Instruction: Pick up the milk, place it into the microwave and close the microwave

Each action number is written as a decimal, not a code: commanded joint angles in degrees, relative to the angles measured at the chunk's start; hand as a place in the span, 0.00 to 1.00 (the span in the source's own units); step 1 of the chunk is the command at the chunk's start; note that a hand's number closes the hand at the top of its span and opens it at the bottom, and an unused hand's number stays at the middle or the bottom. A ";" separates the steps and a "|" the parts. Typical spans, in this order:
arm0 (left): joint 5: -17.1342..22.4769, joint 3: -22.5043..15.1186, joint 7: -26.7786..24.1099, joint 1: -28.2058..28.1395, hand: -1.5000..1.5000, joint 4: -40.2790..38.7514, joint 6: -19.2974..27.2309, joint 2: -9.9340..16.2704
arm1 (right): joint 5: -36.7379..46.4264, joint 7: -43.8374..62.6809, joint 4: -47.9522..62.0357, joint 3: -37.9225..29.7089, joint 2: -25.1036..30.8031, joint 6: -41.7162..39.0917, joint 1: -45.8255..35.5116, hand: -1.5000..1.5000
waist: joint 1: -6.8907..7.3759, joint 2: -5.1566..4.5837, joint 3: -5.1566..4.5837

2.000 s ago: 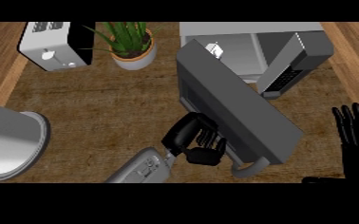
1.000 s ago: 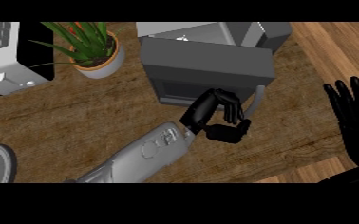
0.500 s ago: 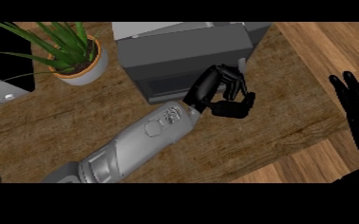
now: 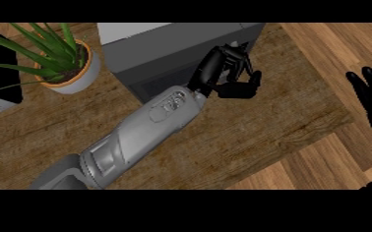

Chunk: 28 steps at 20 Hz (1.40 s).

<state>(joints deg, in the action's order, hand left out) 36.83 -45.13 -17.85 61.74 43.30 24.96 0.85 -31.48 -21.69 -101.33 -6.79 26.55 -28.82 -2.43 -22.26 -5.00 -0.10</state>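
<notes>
STEP: door-closing, judged near done; microwave door looked shut | MILK: not visible, presumably inside | LEFT: left hand at the door's front, fingers curled, holding nothing | RIGHT: right hand resting at right edge, fingers straight | NEXT: confirm door latched, withdraw over worktop

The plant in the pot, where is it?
In the head view the potted plant stands at the counter's upper left, just left of the dark microwave.
</notes>
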 commanded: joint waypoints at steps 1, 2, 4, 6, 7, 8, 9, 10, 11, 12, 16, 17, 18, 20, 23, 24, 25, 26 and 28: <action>1.35 0.94 -0.04 3.73 1.00 -2.80 0.45 -0.81 | -1.06 1.23 -0.69 -0.23 1.17 -0.39 -1.00 0.00 | -1.56 -0.45 0.12; 1.52 0.48 -0.47 3.81 1.00 -2.45 0.83 -0.80 | -1.67 1.57 -0.39 -0.43 1.26 -0.30 -1.38 0.00 | -1.57 -0.40 0.15; 2.19 0.46 -0.57 3.76 1.00 -2.49 1.37 -0.79 | -2.09 1.91 -0.41 -0.98 1.95 -0.31 -2.18 0.00 | -1.96 -0.62 0.17; 2.62 0.29 -0.98 3.93 1.00 -2.11 2.12 -0.78 | -2.74 2.66 -0.23 -1.22 2.45 -0.25 -2.52 0.00 | -2.12 -0.52 0.16; 2.55 0.08 -1.15 3.85 1.00 -2.45 2.31 -0.78 | -2.85 2.81 0.03 -1.03 2.31 -0.21 -2.52 0.00 | -2.27 -0.90 0.23; 3.05 -0.14 -0.89 3.63 1.00 -2.15 2.64 -0.77 | -2.66 3.28 -0.49 -1.40 3.31 -0.42 -2.70 0.00 | -2.99 -0.61 0.15; 3.30 0.16 -0.93 3.56 1.00 -2.42 2.97 -0.76 | -3.31 3.37 -0.49 -2.40 3.89 -0.24 -3.22 0.00 | -2.89 -0.52 0.14; 3.37 0.09 -1.60 3.18 1.00 -2.41 3.44 -0.76 | -2.99 3.46 -0.39 -2.14 4.06 -0.43 -3.43 0.00 | -2.77 -0.91 0.15; 3.48 0.12 -1.42 3.90 1.00 -2.14 3.60 -0.76 | -3.64 3.53 -0.45 -2.29 4.12 -0.65 -3.28 0.00 | -3.37 -0.65 0.22; 3.42 0.00 -1.40 4.11 1.00 -2.33 3.99 -0.75 | -3.91 4.02 -0.09 -2.62 4.56 -0.47 -3.67 0.00 | -2.86 -0.66 0.22; 4.28 -0.22 -1.54 3.83 1.00 -2.10 5.60 -0.74 | -4.19 4.78 0.14 -3.50 5.81 -0.47 -3.88 0.00 | -3.78 -0.64 0.26; 4.32 -0.51 -1.85 3.85 1.00 -1.74 5.89 -0.74 | -4.19 4.93 -0.02 -3.43 6.11 -0.57 -4.63 0.00 | -3.62 -0.78 0.23; 4.37 -0.73 -1.89 3.58 1.00 -1.89 5.80 -0.74 | -4.02 5.27 0.05 -3.78 6.93 -0.66 -5.18 0.00 | -3.51 -1.07 0.19; 4.94 -0.44 -1.84 4.27 1.00 -1.40 6.33 -0.73 | -4.90 5.42 0.51 -4.00 6.88 -0.72 -5.31 0.00 | -3.53 -0.92 0.29; 5.02 -1.04 -2.36 3.92 1.00 -1.35 6.99 -0.73 | -6.06 6.27 0.24 -3.75 7.24 -0.97 -5.84 0.00 | -3.83 -1.01 0.25; 5.02 -1.29 -2.25 4.07 1.00 -1.35 7.41 -0.72 | -6.47 6.32 0.52 -4.21 7.52 -0.99 -6.08 0.00 | -3.97 -0.91 0.32; 5.44 -1.08 -2.42 3.50 1.00 -1.45 7.70 -0.72 | -6.61 6.59 0.57 -4.43 8.01 -1.12 -6.34 0.00 | -3.81 -1.07 0.26; 5.45 -1.28 -2.74 3.53 1.00 -1.31 7.70 -0.72 | -6.95 6.55 0.60 -4.59 7.93 -1.02 -6.53 0.00 | -3.80 -1.03 0.28; 5.44 -1.63 -3.19 3.44 1.00 -1.16 8.39 -0.72 | -7.81 6.59 1.09 -4.84 7.91 -1.16 -6.76 0.00 | -4.03 -1.20 0.37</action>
<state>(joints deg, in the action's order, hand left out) 42.25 -46.76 -21.25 60.85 45.27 34.59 2.74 -38.06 -15.48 -100.70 -11.18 34.07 -29.77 -8.59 -25.27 -5.29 0.12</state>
